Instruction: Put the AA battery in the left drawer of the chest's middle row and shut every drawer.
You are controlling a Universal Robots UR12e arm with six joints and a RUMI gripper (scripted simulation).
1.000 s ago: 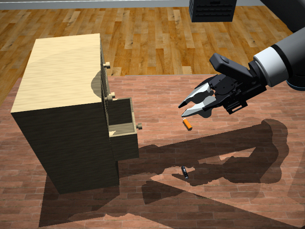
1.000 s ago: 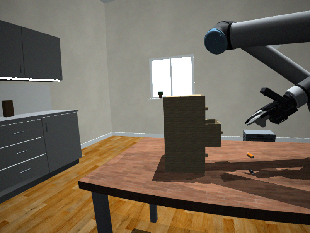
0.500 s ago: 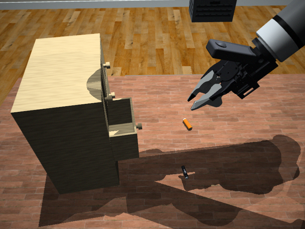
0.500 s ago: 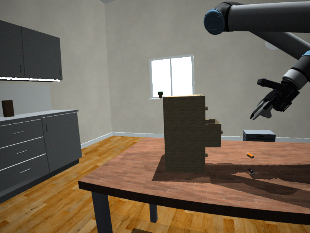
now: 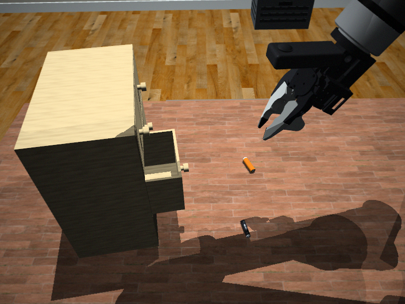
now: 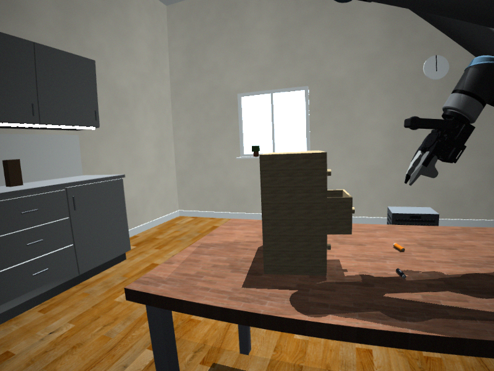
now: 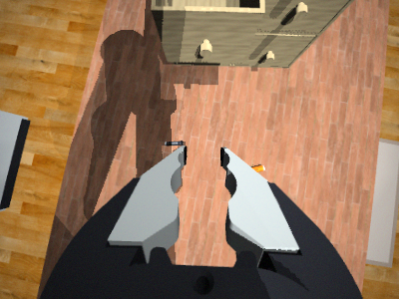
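Note:
A pale wooden chest (image 5: 78, 98) (image 6: 293, 207) stands upright on the brick-patterned table (image 5: 326, 169) (image 6: 207, 271) (image 7: 299, 115). Its middle-row left drawer (image 5: 165, 194) (image 6: 339, 213) is pulled out; the other drawers are shut. An orange battery (image 5: 249, 164) (image 6: 398, 247) (image 7: 258, 167) and a black battery (image 5: 245, 228) (image 6: 400, 273) (image 7: 175, 143) lie on the table in front of the chest. I cannot tell which is the AA. My gripper (image 5: 262, 132) (image 6: 408, 181) (image 7: 203, 148) hangs high above the table, pointing down between the two batteries. Its fingers stand a little apart with nothing between them.
A dark box (image 5: 281, 14) (image 6: 413, 215) sits on the floor beyond the table. Kitchen cabinets (image 6: 47, 235) line the left wall. The table's far edge runs just behind the gripper in the top view. The arm's shadow falls across the near half of the table.

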